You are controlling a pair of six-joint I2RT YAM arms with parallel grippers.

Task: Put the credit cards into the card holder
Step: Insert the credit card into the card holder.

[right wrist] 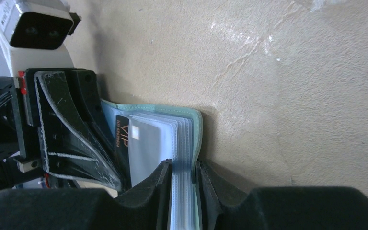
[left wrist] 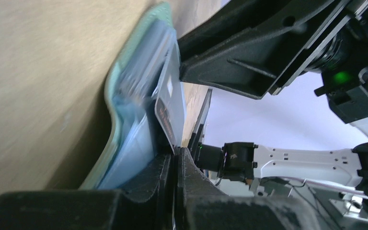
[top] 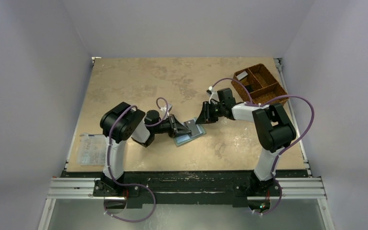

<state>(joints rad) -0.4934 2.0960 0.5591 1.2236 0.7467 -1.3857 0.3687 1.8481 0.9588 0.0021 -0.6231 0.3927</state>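
Note:
The card holder (top: pixel 190 136) lies open on the table, pale blue-green with clear plastic sleeves (right wrist: pixel 182 139). My right gripper (right wrist: pixel 183 165) is part open around its stack of sleeves and outer cover at one edge; in the top view it (top: pixel 202 118) sits at the holder's far right side. My left gripper (left wrist: pixel 177 151) is shut on a dark credit card (left wrist: pixel 166 112) printed "VIP" (right wrist: pixel 121 138), held edge-on against the holder's inside (left wrist: pixel 124 120). In the top view the left gripper (top: pixel 178 125) is at the holder's left side. No tan-orange card shows.
A brown woven divided basket (top: pixel 263 91) stands at the back right with a small grey flat item (top: pixel 242 75) in one compartment. A clear plastic box of small parts (top: pixel 90 149) lies at the near left table edge.

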